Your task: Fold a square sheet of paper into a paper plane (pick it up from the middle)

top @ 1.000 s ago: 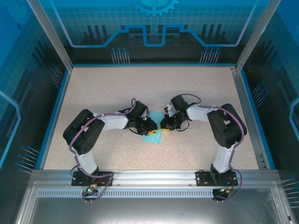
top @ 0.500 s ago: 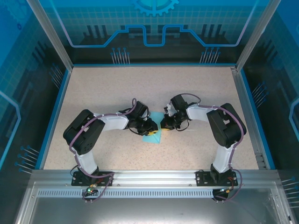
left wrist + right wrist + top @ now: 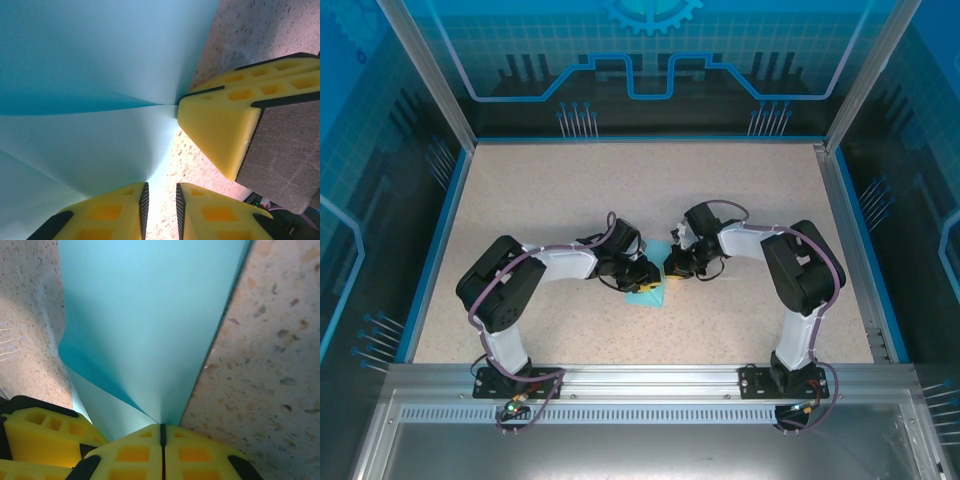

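Right gripper (image 3: 161,429): yellow fingers seen pressed flat together at bottom centre of the right wrist view, clamped on the tip of a crease in the thin light cyan square sheet of paper (image 3: 150,315). From that pinch the sheet is seen fanning up toward the top of the frame, one flap curled over at left

Left gripper (image 3: 160,197): jaws noted narrow, a slim gap left between the black pads at bottom centre of the left wrist view. A pale edge of the sheet is seen running down into the gap; a firm grip cannot be told

Top view: both grippers are found tip to tip at frame centre, the sheet partly under them and jutting toward lower centre on the speckled beige table top (image 3: 740,200)
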Action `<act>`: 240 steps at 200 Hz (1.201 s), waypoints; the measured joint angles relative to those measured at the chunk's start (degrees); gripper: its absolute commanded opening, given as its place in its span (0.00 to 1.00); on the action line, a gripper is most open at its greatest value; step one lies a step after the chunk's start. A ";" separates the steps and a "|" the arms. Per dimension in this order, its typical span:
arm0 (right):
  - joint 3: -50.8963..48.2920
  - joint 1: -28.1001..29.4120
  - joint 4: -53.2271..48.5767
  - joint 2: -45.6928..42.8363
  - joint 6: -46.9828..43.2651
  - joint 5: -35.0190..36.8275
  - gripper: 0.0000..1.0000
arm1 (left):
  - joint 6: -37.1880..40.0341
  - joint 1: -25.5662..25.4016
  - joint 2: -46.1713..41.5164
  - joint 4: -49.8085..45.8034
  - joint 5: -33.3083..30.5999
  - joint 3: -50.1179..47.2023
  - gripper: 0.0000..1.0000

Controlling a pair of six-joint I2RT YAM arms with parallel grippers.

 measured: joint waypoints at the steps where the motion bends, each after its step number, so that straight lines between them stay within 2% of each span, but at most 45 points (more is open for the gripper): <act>1: 0.02 0.00 0.00 0.00 0.00 0.00 0.07 | 0.00 0.00 0.00 0.00 0.00 0.00 0.25; 240: 0.70 0.04 -1.05 0.37 -0.20 0.55 0.08 | 1.18 0.00 1.92 -2.58 -0.44 1.27 0.19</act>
